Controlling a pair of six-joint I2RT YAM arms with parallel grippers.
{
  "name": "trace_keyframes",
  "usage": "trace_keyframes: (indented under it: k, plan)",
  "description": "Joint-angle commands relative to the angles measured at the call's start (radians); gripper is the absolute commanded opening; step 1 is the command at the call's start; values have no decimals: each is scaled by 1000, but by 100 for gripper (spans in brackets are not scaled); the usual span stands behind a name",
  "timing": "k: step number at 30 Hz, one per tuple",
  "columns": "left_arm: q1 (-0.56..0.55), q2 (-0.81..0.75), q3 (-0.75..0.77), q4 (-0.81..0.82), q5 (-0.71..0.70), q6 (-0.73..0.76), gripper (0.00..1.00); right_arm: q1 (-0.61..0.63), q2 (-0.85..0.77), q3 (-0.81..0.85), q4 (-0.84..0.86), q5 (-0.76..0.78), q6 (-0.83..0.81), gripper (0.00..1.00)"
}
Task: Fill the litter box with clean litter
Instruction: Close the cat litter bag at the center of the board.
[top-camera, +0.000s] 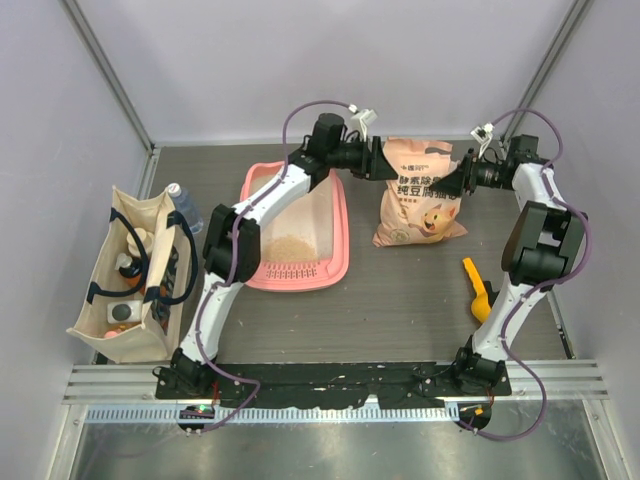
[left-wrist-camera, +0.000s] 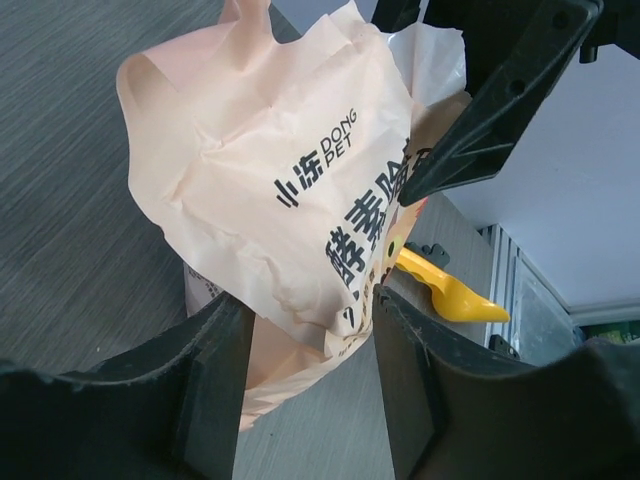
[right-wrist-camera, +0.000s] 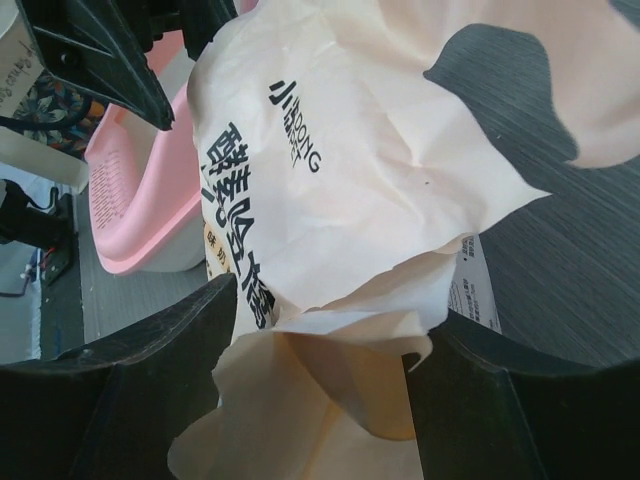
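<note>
The pink litter box (top-camera: 340, 235) lies left of centre with a tan pile of clean litter (top-camera: 293, 248) on its floor; its rim shows in the right wrist view (right-wrist-camera: 140, 190). A peach litter bag (top-camera: 420, 195) stands to its right. My left gripper (top-camera: 388, 168) is at the bag's upper left edge, open, with a bag corner (left-wrist-camera: 300, 200) between the fingers (left-wrist-camera: 310, 300). My right gripper (top-camera: 447, 185) is at the bag's upper right edge, open, with the crumpled bag top (right-wrist-camera: 330, 150) between its fingers (right-wrist-camera: 330, 310).
A yellow scoop (top-camera: 478, 290) lies on the table at the right, also in the left wrist view (left-wrist-camera: 450, 298). A beige tote bag (top-camera: 135, 270) with bottles stands at the left. Walls enclose the table at the back and sides.
</note>
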Motion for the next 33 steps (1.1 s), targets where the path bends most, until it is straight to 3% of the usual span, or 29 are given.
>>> trace_keyframes:
  k: [1,5,10,13,17,19,22,23,24,26,29,33]
  plan:
    - [-1,27,60,21,28,5,46,-3,36,109,-2,-104,92,68]
    - [4,30,76,13,39,8,39,-3,70,186,-66,-149,117,68]
    - [10,27,73,13,42,11,22,-1,99,228,-172,-143,120,68]
    - [11,29,73,13,40,10,21,2,122,220,-262,-154,86,57]
    - [13,21,72,10,49,1,1,2,155,252,-398,-194,46,30]
    - [17,6,64,4,65,-10,0,2,145,266,-408,-206,84,22]
    - [31,-22,35,1,91,-36,0,-3,187,379,-548,-213,117,18]
    - [37,-29,17,-3,106,-44,0,-6,194,393,-557,-214,141,6]
    - [46,-34,11,-13,106,-59,0,-4,210,402,-559,-214,223,2]
    - [59,-46,0,-49,97,-76,0,-3,222,409,-545,-210,342,1]
    - [80,-63,-3,-115,88,-114,0,-1,219,311,-380,-195,751,1]
    - [108,-57,4,-220,92,-171,0,5,204,241,-364,-200,880,2]
